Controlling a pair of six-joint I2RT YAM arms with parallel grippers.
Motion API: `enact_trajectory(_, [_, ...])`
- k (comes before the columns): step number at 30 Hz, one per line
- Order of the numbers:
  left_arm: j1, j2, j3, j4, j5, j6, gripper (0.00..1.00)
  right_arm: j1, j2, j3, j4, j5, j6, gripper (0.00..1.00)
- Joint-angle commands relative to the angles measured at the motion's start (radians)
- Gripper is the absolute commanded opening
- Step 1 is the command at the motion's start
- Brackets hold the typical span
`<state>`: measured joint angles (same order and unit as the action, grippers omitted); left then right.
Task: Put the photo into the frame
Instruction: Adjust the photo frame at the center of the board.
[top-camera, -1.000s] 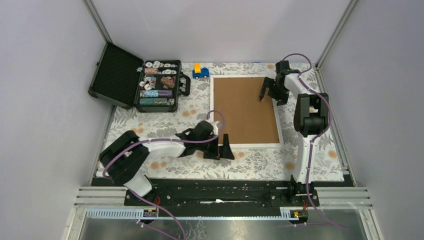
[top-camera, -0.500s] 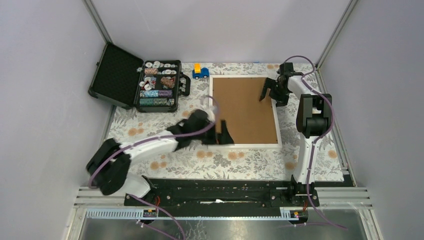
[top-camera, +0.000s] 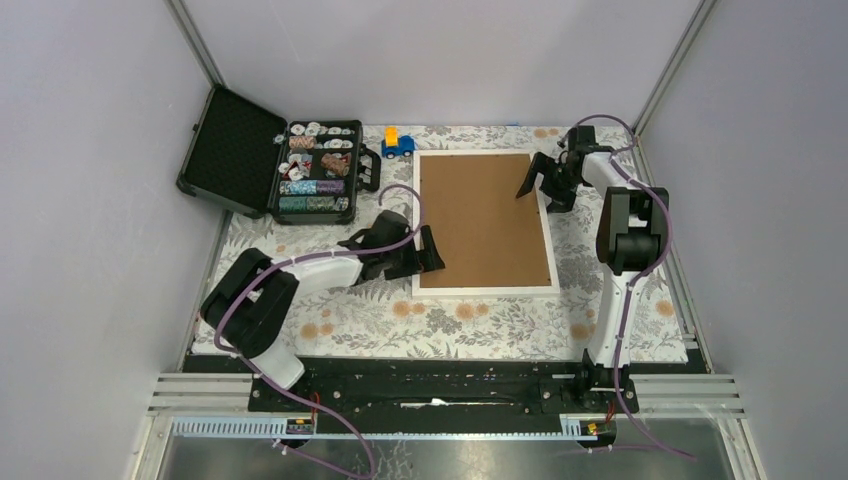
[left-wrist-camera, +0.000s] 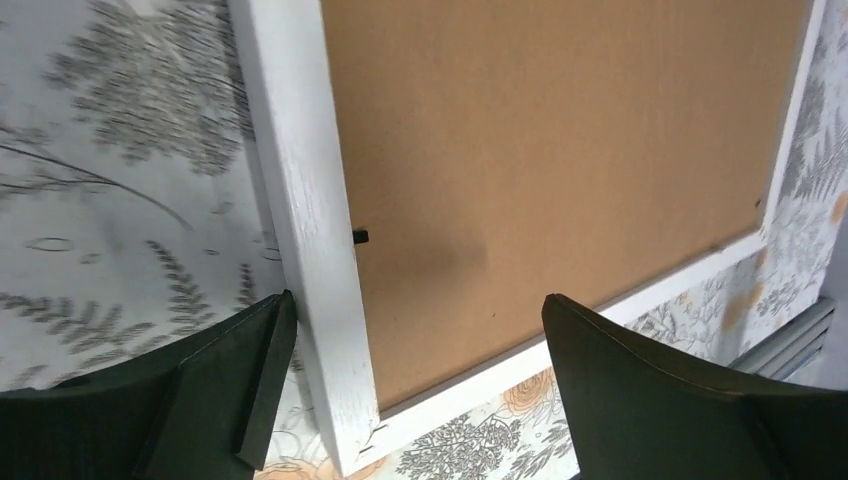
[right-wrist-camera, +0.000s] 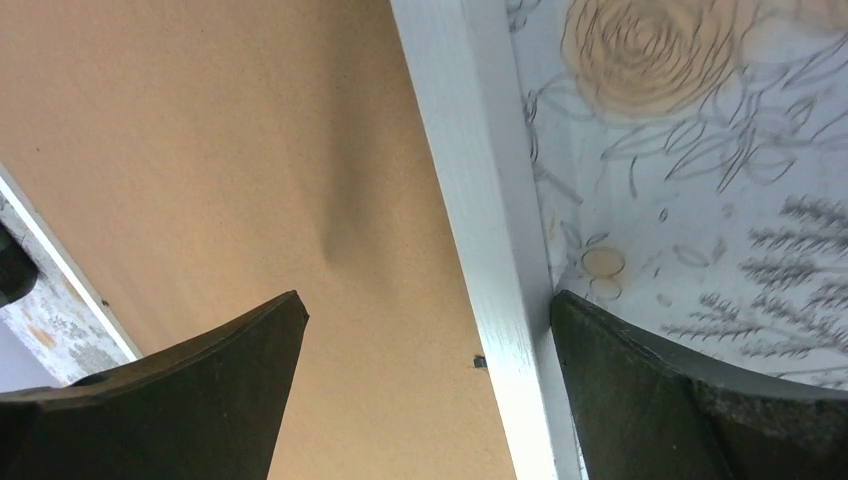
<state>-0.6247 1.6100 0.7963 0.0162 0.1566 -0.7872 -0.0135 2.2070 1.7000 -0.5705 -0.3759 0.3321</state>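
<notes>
While the one frame (top-camera: 484, 291) lies brown back up on the counter (top-camera: 480, 325), you have two hands at it. The left hand (top-camera: 425, 255), arm stretched low, gapes astride the left moulding near its near corner, holding nothing. The right hand (top-camera: 540, 190) gapes astride the right moulding's far end, likewise holding nothing. One toy car (top-camera: 401, 142) sits just beyond the far-left corner, and one open case (top-camera: 300, 170) lies further left.

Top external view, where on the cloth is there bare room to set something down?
The widest bare cloth is the strip between the near edge of the frame and the black base rail. Crowded: the left gripper and right gripper straddle the frame's side rails, and the chip case and toy car fill the far left.
</notes>
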Motion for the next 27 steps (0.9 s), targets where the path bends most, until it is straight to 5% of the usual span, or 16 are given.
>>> enact_trajectory(1, [-0.135,0.042,0.066,0.093,0.019,-0.025,0.99,0.023,0.05,0.059,-0.049,-0.09,-0.002,1.0])
enact_trajectory(8, [-0.504,0.188,0.231,0.195,0.108,-0.112,0.99,0.065,0.089,0.168,-0.094,-0.089,-0.005,1.0])
enact_trajectory(11, [-0.567,0.224,0.308,0.175,0.144,-0.095,0.99,0.065,0.102,0.204,-0.098,-0.078,-0.003,1.0])
enact_trajectory(19, [-0.523,0.09,0.333,0.043,0.157,0.024,0.99,0.151,0.216,0.342,-0.083,-0.217,-0.003,1.0])
enact_trajectory(24, [-0.368,-0.107,0.187,-0.007,0.108,0.032,0.99,0.255,0.292,0.561,-0.114,-0.333,0.08,1.0])
enact_trajectory(27, [-0.251,-0.207,0.145,-0.118,0.015,0.088,0.99,0.261,0.239,0.66,-0.247,-0.224,0.082,1.0])
